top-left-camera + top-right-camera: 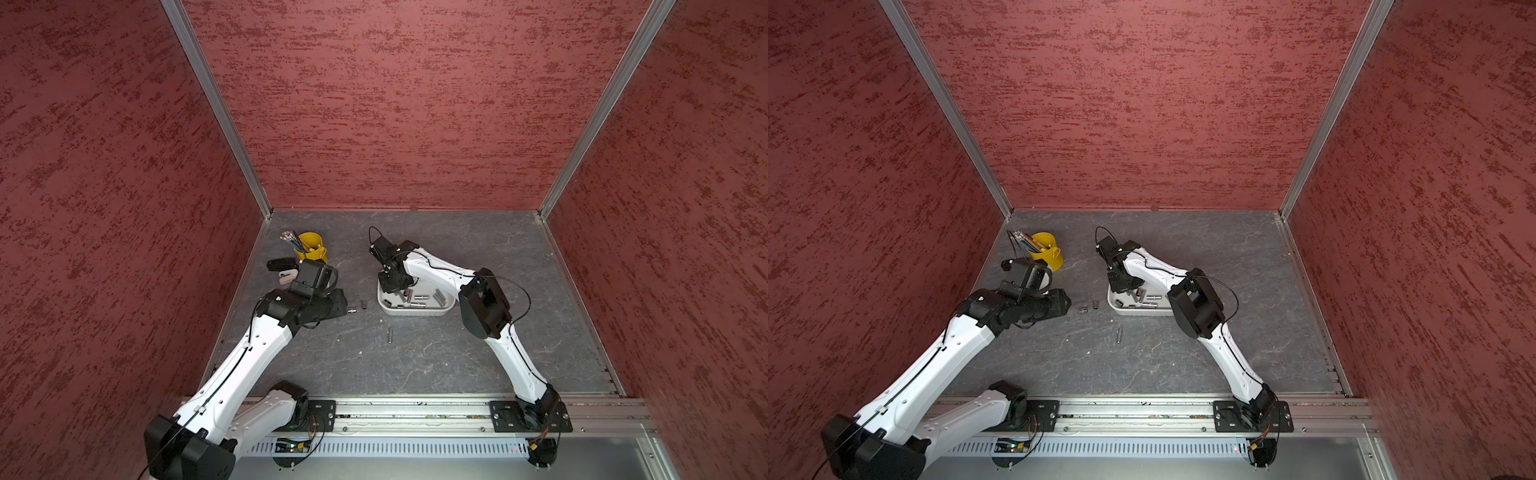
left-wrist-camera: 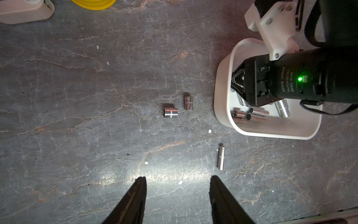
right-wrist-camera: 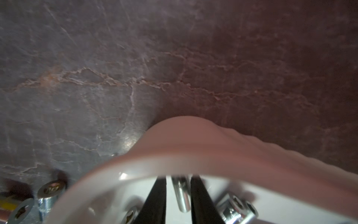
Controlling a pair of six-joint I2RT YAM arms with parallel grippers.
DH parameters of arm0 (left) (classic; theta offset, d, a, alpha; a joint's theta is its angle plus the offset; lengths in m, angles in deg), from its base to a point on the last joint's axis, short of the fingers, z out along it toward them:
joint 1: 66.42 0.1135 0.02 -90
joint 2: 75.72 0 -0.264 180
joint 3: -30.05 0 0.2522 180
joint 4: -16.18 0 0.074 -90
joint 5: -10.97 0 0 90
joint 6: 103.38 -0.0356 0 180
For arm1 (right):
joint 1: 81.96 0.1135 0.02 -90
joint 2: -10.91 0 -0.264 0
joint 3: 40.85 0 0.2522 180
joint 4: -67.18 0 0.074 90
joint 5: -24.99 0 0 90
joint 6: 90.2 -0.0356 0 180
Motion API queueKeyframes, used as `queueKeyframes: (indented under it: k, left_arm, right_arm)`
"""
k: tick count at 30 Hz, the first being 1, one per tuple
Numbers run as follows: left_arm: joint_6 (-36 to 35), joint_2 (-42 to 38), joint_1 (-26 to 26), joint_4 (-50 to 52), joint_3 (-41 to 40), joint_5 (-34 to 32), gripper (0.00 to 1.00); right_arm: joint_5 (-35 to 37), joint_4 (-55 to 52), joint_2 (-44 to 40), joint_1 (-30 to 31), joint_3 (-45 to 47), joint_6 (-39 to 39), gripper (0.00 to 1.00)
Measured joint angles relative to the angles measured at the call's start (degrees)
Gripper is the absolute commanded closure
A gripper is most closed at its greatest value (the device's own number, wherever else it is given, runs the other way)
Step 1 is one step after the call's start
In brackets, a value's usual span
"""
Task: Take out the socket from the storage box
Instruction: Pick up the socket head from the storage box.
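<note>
The grey, veined worktop (image 1: 457, 353) carries everything. On it, towards the right arm's side, sits the white storage box (image 1: 415, 311), a shallow tub with rounded corners. A yellow cup (image 1: 311, 245) full of pens stands well apart from it, near the far left corner.

The right claw (image 3: 179, 178) points down into the box at its left end. The left claw (image 2: 177, 177) hangs above bare worktop, its fingers spread with nothing between them, well apart from the box.

In the right wrist view a slim socket (image 3: 182, 197) lies on the box floor directly between the right claw's two black fingers (image 3: 197, 194), just inside the box wall. One finger looks to be against the socket, while a thin strip of white shows between the socket and the other finger. The claw is not pinching it yet.

Several other sockets (image 2: 257, 112) lie loose in the box, some side by side. Outside it, on the worktop between the box and the left arm, lie a long thin socket (image 2: 221, 158), a stubby socket (image 2: 170, 112) and a smaller short socket (image 2: 188, 102).
</note>
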Motion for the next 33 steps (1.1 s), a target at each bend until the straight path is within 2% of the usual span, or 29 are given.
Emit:
queueKeyframes:
  k: [9, 16, 27, 33]
  left_arm:
    - [0.04, 0.00, 0.00, 0.04, 0.00, -1.16, 0.45]
    - [0.02, 0.00, 0.00, 0.04, 0.00, -1.18, 0.45]
    - [0.02, 0.00, 0.00, 0.02, 0.00, -1.14, 0.45]
    - [0.02, 0.17, -0.04, 0.02, 0.00, -0.92, 0.45]
  right_arm:
    - [0.09, 0.07, 0.55, 0.00, -0.37, -1.11, 0.88]
    - [-0.98, 0.07, -1.53, -0.09, 1.01, -3.10, 0.90]
    - [-4.63, -0.28, -17.29, -0.96, 5.88, -8.66, 0.91]
    - [-9.16, 1.53, -27.78, -1.33, 14.95, -11.98, 0.92]
